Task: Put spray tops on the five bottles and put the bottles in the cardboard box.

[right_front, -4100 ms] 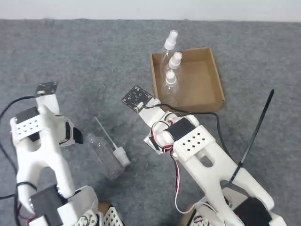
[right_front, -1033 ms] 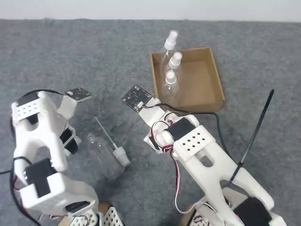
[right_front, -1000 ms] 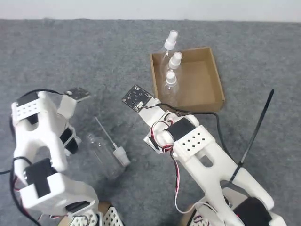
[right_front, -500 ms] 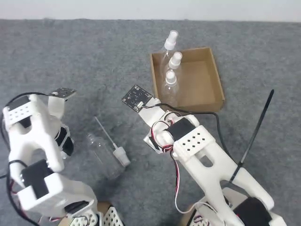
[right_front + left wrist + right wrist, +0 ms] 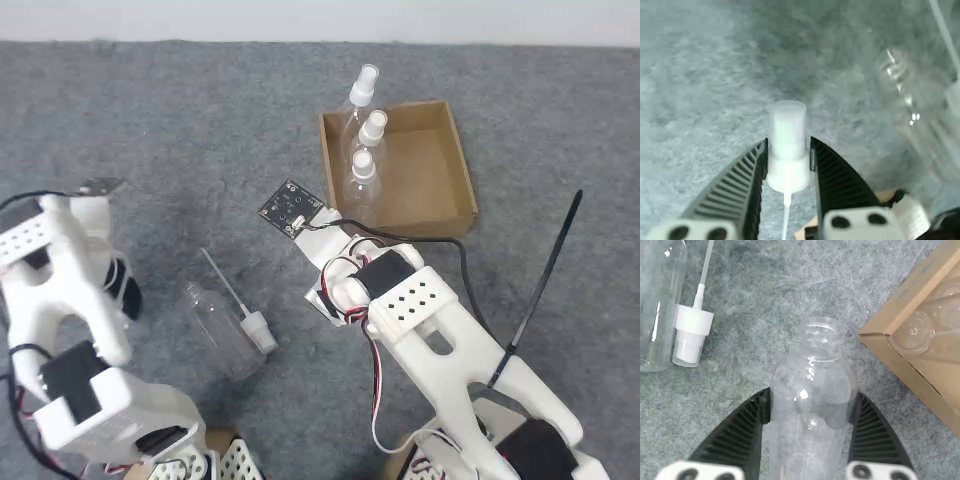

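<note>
My left gripper (image 5: pixel 787 167) is shut on a white spray top (image 5: pixel 786 142), its thin tube running back between the fingers. My right gripper (image 5: pixel 810 412) is shut on a clear bottle (image 5: pixel 812 385) with an open neck, held just above the carpet near the cardboard box (image 5: pixel 912 342). In the high view the box (image 5: pixel 430 180) holds three capped bottles (image 5: pixel 362 180) leaning at its left side. Another open bottle (image 5: pixel 215 325) lies on the carpet between the arms, with a loose spray top (image 5: pixel 258 330) beside it. The left arm (image 5: pixel 60 270) stands left of that bottle.
Grey carpet covers the whole table. A black cable tie (image 5: pixel 545 275) sticks up by the right arm (image 5: pixel 420 310). The lying bottle (image 5: pixel 920 115) is close beside the left gripper; bottle (image 5: pixel 657 300) and loose top (image 5: pixel 690 335) lie off to one side of the right gripper.
The left arm has swung to the left, away from the lying bottle. The right arm, the lying bottle and the box have not moved.
</note>
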Controlling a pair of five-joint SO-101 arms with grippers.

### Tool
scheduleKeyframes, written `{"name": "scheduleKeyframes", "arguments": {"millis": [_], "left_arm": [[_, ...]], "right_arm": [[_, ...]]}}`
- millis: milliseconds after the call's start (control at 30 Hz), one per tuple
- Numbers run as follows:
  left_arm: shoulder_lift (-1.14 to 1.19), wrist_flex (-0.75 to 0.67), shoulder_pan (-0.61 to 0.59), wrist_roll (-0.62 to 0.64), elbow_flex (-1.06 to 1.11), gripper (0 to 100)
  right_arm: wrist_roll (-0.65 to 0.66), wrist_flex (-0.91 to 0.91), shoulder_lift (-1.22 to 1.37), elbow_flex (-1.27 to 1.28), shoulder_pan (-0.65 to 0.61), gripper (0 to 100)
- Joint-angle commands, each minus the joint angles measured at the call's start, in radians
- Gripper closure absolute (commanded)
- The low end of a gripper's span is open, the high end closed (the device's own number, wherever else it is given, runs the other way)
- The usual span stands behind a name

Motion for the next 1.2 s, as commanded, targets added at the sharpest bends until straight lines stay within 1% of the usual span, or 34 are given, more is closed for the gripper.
{"name": "scheduleKeyframes", "arguments": {"millis": [0, 133, 300, 500, 700, 800, 967, 1167], "left_arm": [[-0.015, 0.044, 0.005, 0.106, -0.114, 99], [-0.015, 0.058, 0.006, 0.163, -0.151, 99], [-0.015, 0.034, 0.021, 0.275, -0.163, 99], [-0.015, 0.000, 0.100, 0.448, -0.163, 99], [-0.015, 0.000, 0.195, 0.574, -0.165, 99], [-0.015, -0.011, 0.216, 0.618, -0.185, 99], [-0.015, -0.008, 0.236, 0.655, -0.234, 99], [-0.015, -0.012, 0.290, 0.709, -0.239, 99]], "right_arm": [[0.015, -0.015, -0.051, -0.014, 0.013, 87.3], [0.015, -0.015, -0.051, -0.014, 0.013, 87.3], [0.015, -0.016, -0.051, -0.012, 0.013, 87.3], [0.015, -0.016, -0.051, -0.012, 0.013, 87.3], [0.015, -0.018, -0.051, -0.012, 0.013, 87.3], [0.015, -0.018, -0.051, -0.012, 0.013, 87.3], [0.015, -0.018, -0.051, -0.012, 0.013, 87.3], [0.015, -0.018, -0.051, -0.012, 0.013, 87.3]]}}
